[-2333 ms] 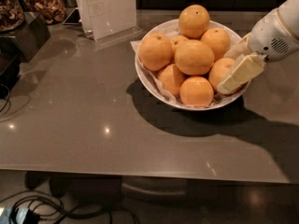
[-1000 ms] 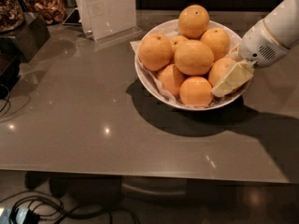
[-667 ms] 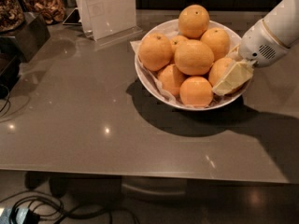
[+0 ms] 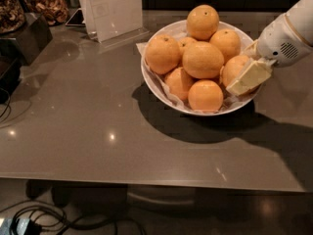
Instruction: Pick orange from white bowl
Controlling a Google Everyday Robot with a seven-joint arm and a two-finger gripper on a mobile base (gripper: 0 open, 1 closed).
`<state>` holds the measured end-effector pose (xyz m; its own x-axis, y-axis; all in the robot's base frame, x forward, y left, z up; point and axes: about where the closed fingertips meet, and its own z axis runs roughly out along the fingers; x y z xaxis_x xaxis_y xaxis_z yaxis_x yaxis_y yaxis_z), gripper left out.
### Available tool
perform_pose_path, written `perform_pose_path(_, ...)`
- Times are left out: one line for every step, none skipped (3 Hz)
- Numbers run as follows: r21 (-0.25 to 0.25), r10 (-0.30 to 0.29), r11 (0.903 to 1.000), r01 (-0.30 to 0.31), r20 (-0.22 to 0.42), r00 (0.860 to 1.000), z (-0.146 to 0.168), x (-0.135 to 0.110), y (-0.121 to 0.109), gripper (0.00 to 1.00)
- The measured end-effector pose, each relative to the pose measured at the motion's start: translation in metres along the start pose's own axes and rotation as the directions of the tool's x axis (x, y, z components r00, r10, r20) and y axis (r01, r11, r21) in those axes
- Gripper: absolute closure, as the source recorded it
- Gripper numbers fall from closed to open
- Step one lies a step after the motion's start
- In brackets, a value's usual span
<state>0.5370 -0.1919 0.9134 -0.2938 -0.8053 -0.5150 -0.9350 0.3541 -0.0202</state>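
The white bowl (image 4: 152, 86) lined with crinkled paper stands on the grey counter, right of centre, piled with several oranges. One orange (image 4: 203, 21) sits on top of the pile. My gripper (image 4: 244, 75) comes in from the right on a white arm (image 4: 286, 38) and reaches over the bowl's right rim. Its cream tip lies against the rightmost orange (image 4: 233, 67), which rests in the bowl. Part of that orange is hidden behind the gripper.
A white sign holder (image 4: 112, 9) stands behind the bowl to the left, with a phone (image 4: 76, 17) beside it. Containers of dried food (image 4: 49, 6) and a dark box (image 4: 24, 38) are at the far left. Cables (image 4: 49, 223) lie on the floor below the counter's front edge.
The gripper has moved slightly, closer onto the rightmost orange. It is moving now. The rightmost orange has shifted slightly.
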Motion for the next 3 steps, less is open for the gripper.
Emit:
perform_pose_path(0.036, -0.062, 0.9977, 0.058, 0.110, 0.992, -0.037, -0.021, 0.006, 1.00)
perform_pose_path(0.025, -0.125, 0.9920, 0.124, 0.340, 0.932, -0.072, -0.037, 0.023, 1.00)
perform_pose_path(-0.001, -0.133, 0.9883, 0.153, 0.492, 0.861, -0.093, -0.039, 0.040, 1.00)
